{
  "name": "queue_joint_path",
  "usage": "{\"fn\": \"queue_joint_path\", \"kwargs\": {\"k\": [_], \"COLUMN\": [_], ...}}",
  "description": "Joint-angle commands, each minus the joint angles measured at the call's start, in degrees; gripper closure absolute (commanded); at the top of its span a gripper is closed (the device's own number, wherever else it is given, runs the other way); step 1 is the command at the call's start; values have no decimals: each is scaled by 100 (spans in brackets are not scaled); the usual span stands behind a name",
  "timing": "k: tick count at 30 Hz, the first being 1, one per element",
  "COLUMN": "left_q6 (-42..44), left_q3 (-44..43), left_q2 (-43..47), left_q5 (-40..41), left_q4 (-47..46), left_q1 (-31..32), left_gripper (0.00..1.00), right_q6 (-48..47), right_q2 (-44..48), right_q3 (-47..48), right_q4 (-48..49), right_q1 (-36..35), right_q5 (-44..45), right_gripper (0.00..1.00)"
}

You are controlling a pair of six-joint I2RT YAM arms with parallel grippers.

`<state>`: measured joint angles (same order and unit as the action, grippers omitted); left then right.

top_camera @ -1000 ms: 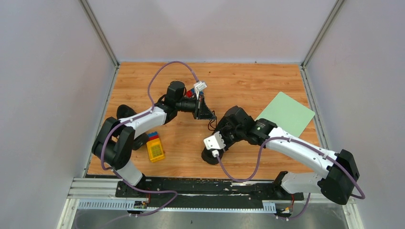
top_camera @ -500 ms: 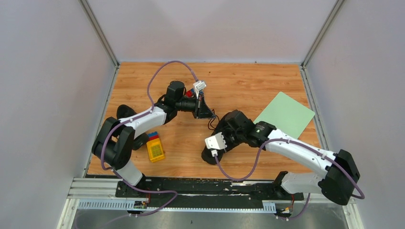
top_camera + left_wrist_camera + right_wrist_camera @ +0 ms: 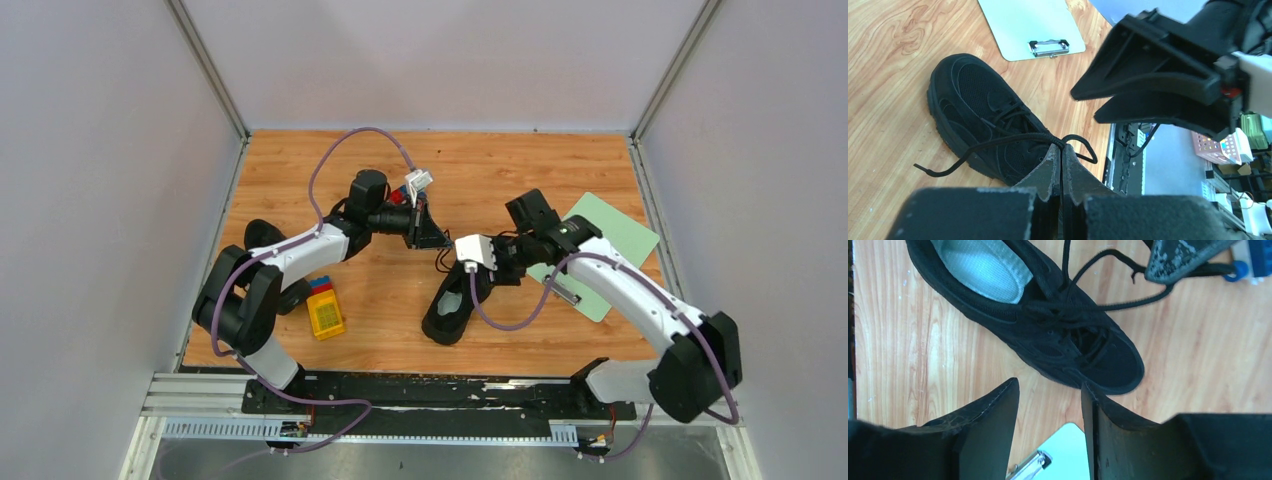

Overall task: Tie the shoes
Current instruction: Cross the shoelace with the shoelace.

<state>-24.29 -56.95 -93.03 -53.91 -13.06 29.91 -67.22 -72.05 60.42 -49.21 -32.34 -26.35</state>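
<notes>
Pinches lace (image 3: 1013, 136) in left end effector (image 3: 1061, 159), fingers (image 3: 1048, 170) pressed together, lace running back to shoe (image 3: 452, 305). Holds right end effector (image 3: 1048, 385) spread, gripping nothing, over shoe toe beside green clipboard (image 3: 600, 240). Finds shoe upright mid-worktop (image 3: 540, 170), grey insole (image 3: 983, 267) showing, toe toward clipboard. Spots second shoe (image 3: 258, 232) at left, partly under left arm (image 3: 300, 255).
</notes>
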Motion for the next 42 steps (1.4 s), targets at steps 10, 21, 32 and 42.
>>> {"fn": "queue_joint_path", "kwargs": {"k": [10, 21, 32, 42], "left_q6": [357, 1189, 1099, 1123], "left_q3": [152, 198, 132, 254], "left_q2": [153, 186, -64, 169], "left_q5": [1, 313, 892, 890], "left_q4": [91, 1074, 1279, 1243], "left_q1": [41, 66, 93, 110], "left_gripper": [100, 100, 100, 100], "right_q6": [-613, -811, 264, 6651], "right_q2": [-1147, -1408, -1979, -3087], "right_q3": [686, 679, 1657, 2820], "right_q4": [-53, 46, -263, 136], "right_q1": [61, 70, 688, 934], "right_q5": [-1149, -1265, -2118, -1038], "right_gripper": [52, 52, 52, 43]}}
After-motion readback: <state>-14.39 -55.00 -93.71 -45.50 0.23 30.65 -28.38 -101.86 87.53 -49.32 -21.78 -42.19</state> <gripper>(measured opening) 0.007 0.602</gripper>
